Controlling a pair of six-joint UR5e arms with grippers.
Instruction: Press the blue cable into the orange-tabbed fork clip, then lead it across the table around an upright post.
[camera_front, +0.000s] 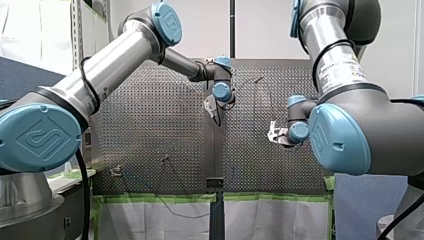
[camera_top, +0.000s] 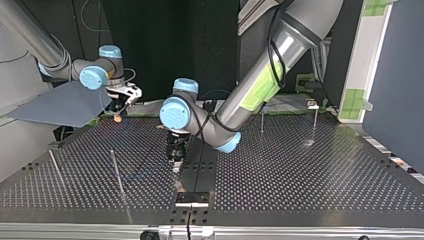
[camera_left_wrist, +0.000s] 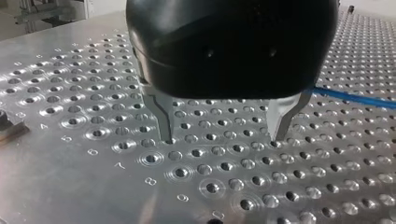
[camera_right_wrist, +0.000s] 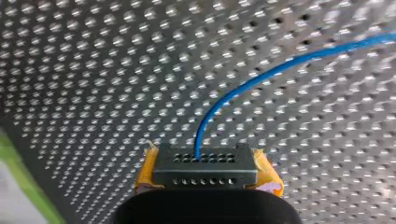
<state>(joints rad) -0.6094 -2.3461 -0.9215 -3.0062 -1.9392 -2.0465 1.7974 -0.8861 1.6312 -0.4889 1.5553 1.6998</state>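
Perforated table (camera_left_wrist: 70, 93) beneath my left gripper (camera_left_wrist: 223, 137), fingers (camera_left_wrist: 161, 114) spread; my right gripper (camera_right_wrist: 208, 164) is at the orange-tabbed clip, with the blue cable (camera_right_wrist: 261, 77) running from it; green tape (camera_front: 160, 198) lines the table's near edge.

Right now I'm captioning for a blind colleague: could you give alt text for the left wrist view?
My left hand, black with two metal fingers, hangs open just over the perforated table, nothing between its fingers. A blue cable runs along the table beyond one finger.
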